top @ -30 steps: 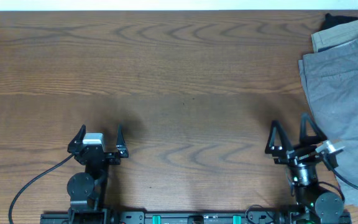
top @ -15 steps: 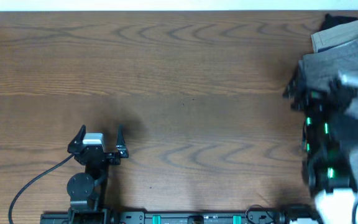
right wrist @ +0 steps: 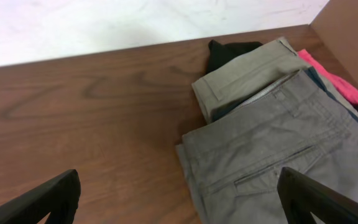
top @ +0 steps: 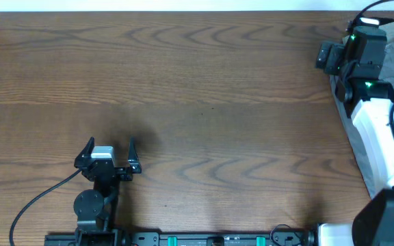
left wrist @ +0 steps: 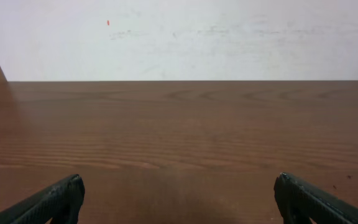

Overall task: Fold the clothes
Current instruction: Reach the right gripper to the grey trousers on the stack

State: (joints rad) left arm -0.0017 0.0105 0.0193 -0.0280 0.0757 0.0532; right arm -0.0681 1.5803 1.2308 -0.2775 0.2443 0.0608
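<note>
- Brown wood-grain desk: bare over most of its surface; a white wall rises behind its far edge.
- Left gripper: sits well above the desk near the near edge, left of centre. Its two black fingers are spread wide and hold nothing, as the left wrist view confirms.
- Right gripper: carried on the right arm, which reaches to the far right corner of the desk. The right wrist view shows its fingers set wide apart and holding nothing, above the far left corner of the pile.
- Grey woven shorts with a welt pocket and pale striped inner waistband: lie flat on top of the pile, along the right edge at the far right corner.
- Tan folded garment: lies under the grey shorts, jutting out toward the far edge.
- Black cloth: shows from beneath the tan garment's far end.
- Pink fabric: shows at the pile's right side, with a thin navy-blue strip between it and the grey shorts.
</note>
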